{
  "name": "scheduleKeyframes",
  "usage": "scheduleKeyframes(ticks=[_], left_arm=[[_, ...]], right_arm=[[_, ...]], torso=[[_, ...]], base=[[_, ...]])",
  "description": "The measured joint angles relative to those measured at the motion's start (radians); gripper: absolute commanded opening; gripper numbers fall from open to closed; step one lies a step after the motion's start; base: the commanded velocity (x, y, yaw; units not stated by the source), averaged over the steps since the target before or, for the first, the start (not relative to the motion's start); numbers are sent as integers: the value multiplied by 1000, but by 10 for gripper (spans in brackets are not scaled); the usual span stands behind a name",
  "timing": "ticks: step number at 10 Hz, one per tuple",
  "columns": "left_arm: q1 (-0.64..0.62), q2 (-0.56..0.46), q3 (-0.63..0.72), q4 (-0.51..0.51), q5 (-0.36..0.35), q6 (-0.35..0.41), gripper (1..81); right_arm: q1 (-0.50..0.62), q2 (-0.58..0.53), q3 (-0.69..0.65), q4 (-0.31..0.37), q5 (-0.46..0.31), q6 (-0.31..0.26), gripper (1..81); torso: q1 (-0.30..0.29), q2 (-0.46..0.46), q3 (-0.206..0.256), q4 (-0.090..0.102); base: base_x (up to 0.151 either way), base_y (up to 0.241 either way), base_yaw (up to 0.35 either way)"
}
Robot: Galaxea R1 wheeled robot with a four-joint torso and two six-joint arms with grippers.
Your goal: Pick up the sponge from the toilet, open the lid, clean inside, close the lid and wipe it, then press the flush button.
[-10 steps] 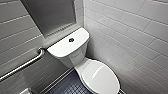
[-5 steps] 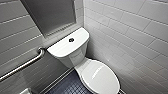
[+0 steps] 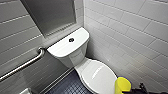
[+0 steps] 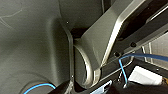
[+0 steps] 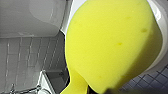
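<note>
Nearest of all, the sponge [image 3: 122, 85] is seen standing upright at the bottom edge of the head view, just beside the front of the lid [image 3: 100, 76] and clear of it. It is held at its narrow middle by the right gripper [image 3: 135, 90]; the fingers themselves are hard to make out, but they are judged to be closed on the sponge, since it is carried in the air with nothing under it. In the right wrist view the yellow face is shown large, with the white rim of the toilet [image 3: 75, 58] behind it. The lid is down, flat on the bowl, so the pick-up is judged done and the wiping of the lid is taken as the step in hand. To do that well, the top of the lid should be approached from above, where the sponge can be pressed flat; the gloss suggests a slippery surface. The hold on the sponge should be kept firm throughout, or it may be dropped on the dark floor [image 3: 67, 86]. The lid should be left closed while its top is wiped. Farther off, the flush button [image 3: 71, 39] is seen on the tank cover [image 3: 62, 46], untouched, with the grab bar [image 3: 22, 66] beside it and the tiled wall [image 3: 130, 32] behind.
</note>
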Motion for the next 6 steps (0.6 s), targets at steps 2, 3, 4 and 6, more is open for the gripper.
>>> scheduleKeyframes(ticks=[2,3,4,6], left_arm=[[-1,0,0,0,-8,0,811],[-1,0,0,0,-9,0,811],[-1,0,-1,0,-10,0,811],[-1,0,-4,-1,-10,0,811]], right_arm=[[70,137,-75,12,-89,1,10],[108,188,-120,16,-121,4,10],[143,247,-176,16,-151,7,10],[190,394,-283,19,-200,9,10]], torso=[[0,0,0,0],[0,0,0,0],[0,0,0,0],[0,0,0,0]], base=[[0,0,0],[0,0,0],[0,0,0],[0,0,0]])
